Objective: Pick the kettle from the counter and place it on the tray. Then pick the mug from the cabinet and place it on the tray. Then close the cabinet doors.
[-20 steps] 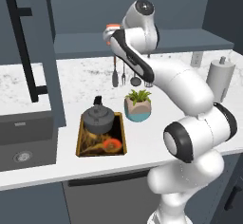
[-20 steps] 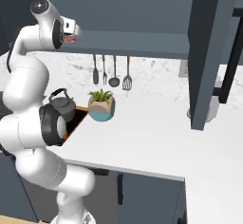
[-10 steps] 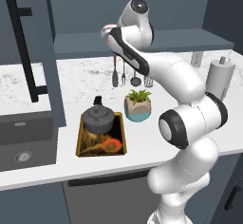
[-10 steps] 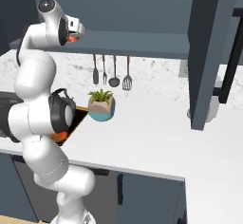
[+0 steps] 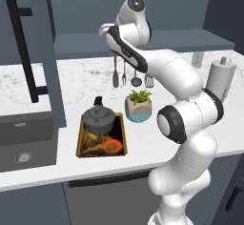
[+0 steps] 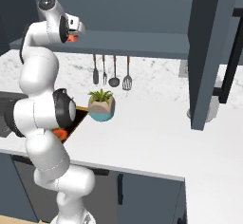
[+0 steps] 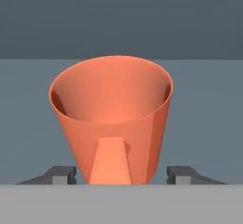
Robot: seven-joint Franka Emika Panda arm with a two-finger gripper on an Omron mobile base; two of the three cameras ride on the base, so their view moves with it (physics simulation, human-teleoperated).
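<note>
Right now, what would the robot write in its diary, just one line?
kettle on tray | claw open, fingers either side of mug | mug on cabinet shelf | cabinet doors open

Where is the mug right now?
The mug is on the cabinet shelf, upright, between the open gripper fingertips in the hand view; the right base view shows it beside the hand, high left, above the tray.
</note>
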